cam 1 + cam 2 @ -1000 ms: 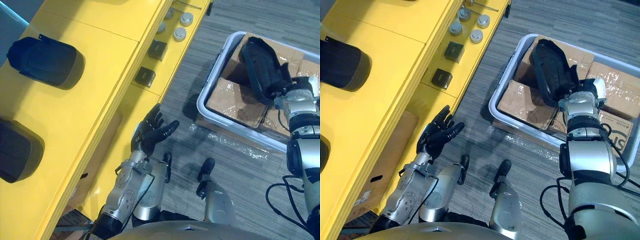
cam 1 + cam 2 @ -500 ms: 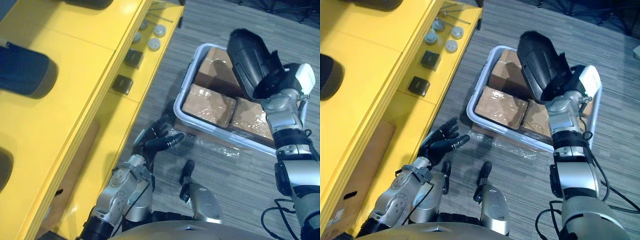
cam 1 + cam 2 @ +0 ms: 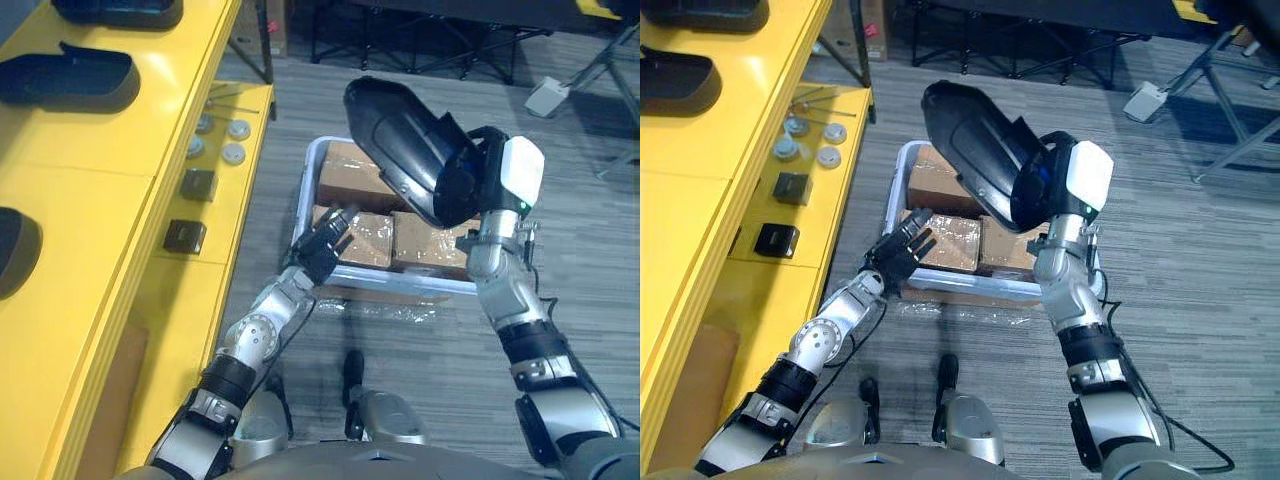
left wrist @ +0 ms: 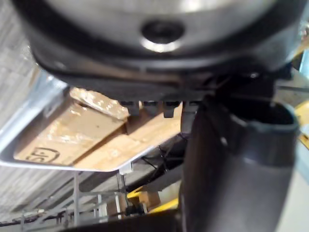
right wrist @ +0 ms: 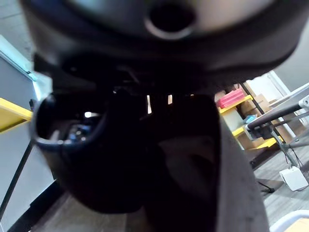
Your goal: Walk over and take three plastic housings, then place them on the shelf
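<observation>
Grey carpeted floor (image 3: 600,300) beside a yellow shelf (image 3: 90,150): a black plastic housing (image 3: 400,150) hangs raised above the bin (image 3: 305,190) of cardboard boxes (image 3: 345,165), clamped in the right robot hand (image 3: 465,185), whose wrist view shows its hollow inside. Left robot hand (image 3: 322,248), fingers loosely spread, hovers at the bin's near rim

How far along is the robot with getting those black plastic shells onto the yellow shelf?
Done: several housings already lie on the yellow shelf. In hand: the right hand grips a black housing above the bin of cardboard boxes; the left hand is open near the bin's rim. Left: carrying this one to the shelf and setting it down.
</observation>
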Controlling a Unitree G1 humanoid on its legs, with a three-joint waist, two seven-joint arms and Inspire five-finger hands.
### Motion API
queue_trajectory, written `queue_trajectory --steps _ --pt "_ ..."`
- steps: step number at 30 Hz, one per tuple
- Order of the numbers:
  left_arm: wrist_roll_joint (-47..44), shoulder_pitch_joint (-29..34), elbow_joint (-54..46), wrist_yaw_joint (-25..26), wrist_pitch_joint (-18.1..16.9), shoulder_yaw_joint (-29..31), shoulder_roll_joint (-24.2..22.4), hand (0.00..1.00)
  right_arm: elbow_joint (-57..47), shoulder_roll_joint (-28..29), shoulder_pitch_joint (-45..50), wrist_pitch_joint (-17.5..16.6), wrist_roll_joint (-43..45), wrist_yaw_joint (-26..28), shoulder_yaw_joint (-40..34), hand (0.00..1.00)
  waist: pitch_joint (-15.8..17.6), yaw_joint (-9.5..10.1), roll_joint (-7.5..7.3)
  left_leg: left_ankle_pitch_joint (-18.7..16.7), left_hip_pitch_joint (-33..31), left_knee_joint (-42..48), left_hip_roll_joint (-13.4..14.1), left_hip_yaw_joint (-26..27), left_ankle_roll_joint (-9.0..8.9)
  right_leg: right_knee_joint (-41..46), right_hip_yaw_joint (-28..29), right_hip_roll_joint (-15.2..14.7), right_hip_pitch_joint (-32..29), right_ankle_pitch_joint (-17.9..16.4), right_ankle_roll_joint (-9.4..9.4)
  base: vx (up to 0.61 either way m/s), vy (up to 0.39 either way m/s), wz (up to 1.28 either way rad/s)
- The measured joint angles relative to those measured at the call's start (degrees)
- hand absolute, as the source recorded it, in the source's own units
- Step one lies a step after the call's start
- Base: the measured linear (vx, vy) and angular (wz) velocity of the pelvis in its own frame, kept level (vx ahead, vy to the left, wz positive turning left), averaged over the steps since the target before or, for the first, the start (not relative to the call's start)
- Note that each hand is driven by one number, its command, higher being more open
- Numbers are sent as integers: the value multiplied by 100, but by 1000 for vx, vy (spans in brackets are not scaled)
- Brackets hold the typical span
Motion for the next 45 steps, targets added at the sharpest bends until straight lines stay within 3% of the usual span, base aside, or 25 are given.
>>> queue_trajectory --steps 7,10,17,18,22,30,36,41,42,45 --pt "-143 -89 0 -404 -286 -224 -314 100 -194 227 502 -617 -201 -38 432 0 -257 -30 128 13 323 -215 2 191 -5 -7 209 34 109 5 -6 -14 21 -15" --pt "-141 -99 5 -449 -235 -338 -317 100 -194 259 569 -837 -213 -38 675 0 -332 -21 131 41 359 -278 -12 191 3 -13 214 32 120 8 -11 -43 17 -1" --pt "-85 -88 358 -443 -17 -661 -307 100 -194 444 584 -1004 -194 -81 934 0 -402 1 130 115 392 -385 -44 172 8 -19 204 19 112 27 -29 -40 12 1" --pt "-86 -90 414 -425 -14 -778 -318 0 -194 452 586 -1026 -182 -80 1019 0 -404 1 129 118 392 -388 -50 169 13 -18 204 13 111 30 -27 -45 29 0" --pt "-57 -90 501 -205 -82 -909 -492 0 -194 469 675 -1029 -94 -80 1065 0 -409 -3 127 140 377 -421 -95 160 43 -19 204 -28 85 49 0 -43 38 1" --pt "-43 -83 503 566 -778 -878 -565 0 -714 903 1424 -1132 76 -279 900 0 -549 -28 92 168 355 -464 -162 170 77 -18 229 -86 37 81 46 -38 33 0" --pt "112 189 429 761 -1017 -895 -747 0 -790 1217 1705 -1200 81 -348 883 0 -649 -26 -47 171 366 -463 -179 180 90 -18 242 -107 43 92 62 -51 18 -1" --pt "112 390 324 768 -1027 -905 -753 0 -790 1351 1885 -1279 81 -414 891 0 -654 -49 -55 158 398 -471 -180 202 103 -18 255 -112 70 90 63 -46 16 -2" --pt "112 397 324 768 -1027 -907 -754 0 -790 1355 1909 -1284 81 -420 892 100 -654 -49 -55 157 399 -471 -180 202 103 -18 255 -111 70 89 62 0 0 0" --pt "112 397 312 766 -1032 -909 -757 0 -790 1357 1972 -1336 80 -447 893 100 -654 -49 -55 157 408 -473 -180 207 102 -18 254 -111 71 86 59 0 0 0"
